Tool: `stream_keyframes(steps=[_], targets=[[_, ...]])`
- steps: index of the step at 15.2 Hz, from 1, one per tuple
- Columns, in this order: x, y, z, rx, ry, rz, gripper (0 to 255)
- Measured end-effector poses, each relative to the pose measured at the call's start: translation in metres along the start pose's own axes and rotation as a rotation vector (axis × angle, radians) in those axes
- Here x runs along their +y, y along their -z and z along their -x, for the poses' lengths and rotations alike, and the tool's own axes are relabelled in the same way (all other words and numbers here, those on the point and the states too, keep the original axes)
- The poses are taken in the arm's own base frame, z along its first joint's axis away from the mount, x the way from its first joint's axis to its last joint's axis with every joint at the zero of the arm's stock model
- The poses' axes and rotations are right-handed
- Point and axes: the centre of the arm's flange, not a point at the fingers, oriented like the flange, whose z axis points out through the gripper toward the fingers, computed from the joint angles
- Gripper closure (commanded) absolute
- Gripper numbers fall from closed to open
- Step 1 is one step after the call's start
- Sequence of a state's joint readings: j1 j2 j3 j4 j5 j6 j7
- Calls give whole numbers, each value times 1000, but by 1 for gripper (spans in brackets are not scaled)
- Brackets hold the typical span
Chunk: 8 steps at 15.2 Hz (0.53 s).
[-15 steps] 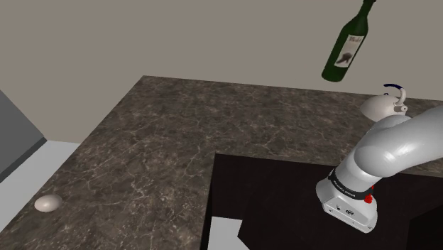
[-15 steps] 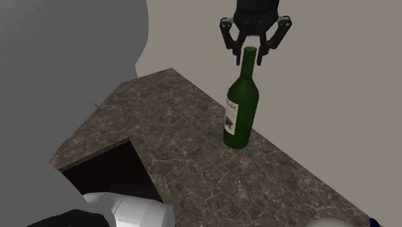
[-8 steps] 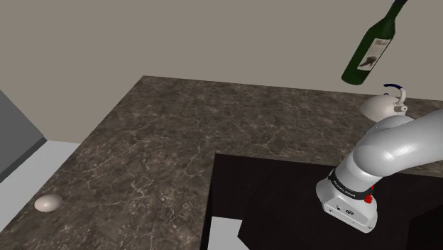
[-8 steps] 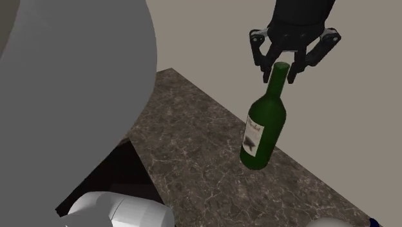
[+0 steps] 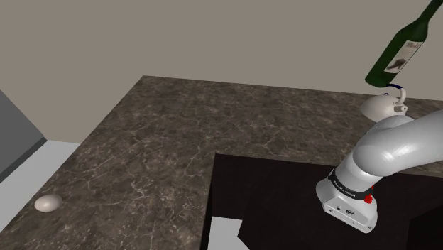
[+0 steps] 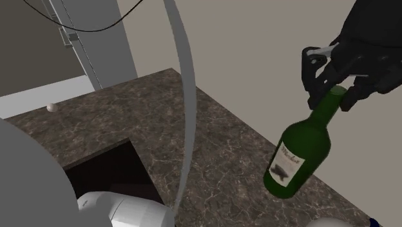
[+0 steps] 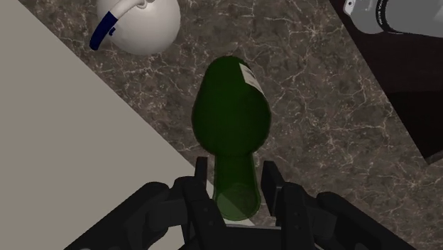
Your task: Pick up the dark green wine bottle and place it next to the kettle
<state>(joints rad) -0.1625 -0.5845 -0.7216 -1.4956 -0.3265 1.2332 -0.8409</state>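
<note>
A dark green wine bottle [image 5: 402, 51] with a pale label hangs tilted in the air above the dark marbled counter [image 5: 170, 135], high at the shoulder view's right. My black gripper [image 6: 332, 82] is shut on the bottle's neck; the wrist view looks down the bottle [image 7: 231, 121] from between the fingers [image 7: 201, 176]. The white kettle [image 5: 384, 106] with a blue handle stands on the counter by the wall, just below the bottle in the shoulder view. Seen from the wrist, the kettle [image 7: 139, 24] lies a little beyond the bottle's base. In the second exterior view the bottle [image 6: 301, 151] leans over the counter's far edge.
A dark recess [image 5: 284, 199] is cut into the counter by the arm's base [image 5: 348, 202]. A small pale round object [image 5: 47, 203] lies on the counter at the shoulder view's lower left. A beige wall runs behind the counter.
The gripper has carried the bottle toward the shoulder view's right, ending above the kettle. The bottle tilts more than before. The arm swept across the second exterior view.
</note>
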Motion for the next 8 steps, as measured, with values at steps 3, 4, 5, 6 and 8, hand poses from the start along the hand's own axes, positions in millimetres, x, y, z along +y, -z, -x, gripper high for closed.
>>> stream_keyframes(steps=[3, 4, 5, 6, 8], targets=[[25, 2, 30, 0, 0, -1, 255], [34, 5, 40, 0, 0, -1, 255], [42, 4, 49, 0, 0, -1, 255], [49, 5, 58, 0, 0, -1, 255], [67, 7, 84, 1, 0, -2, 255]])
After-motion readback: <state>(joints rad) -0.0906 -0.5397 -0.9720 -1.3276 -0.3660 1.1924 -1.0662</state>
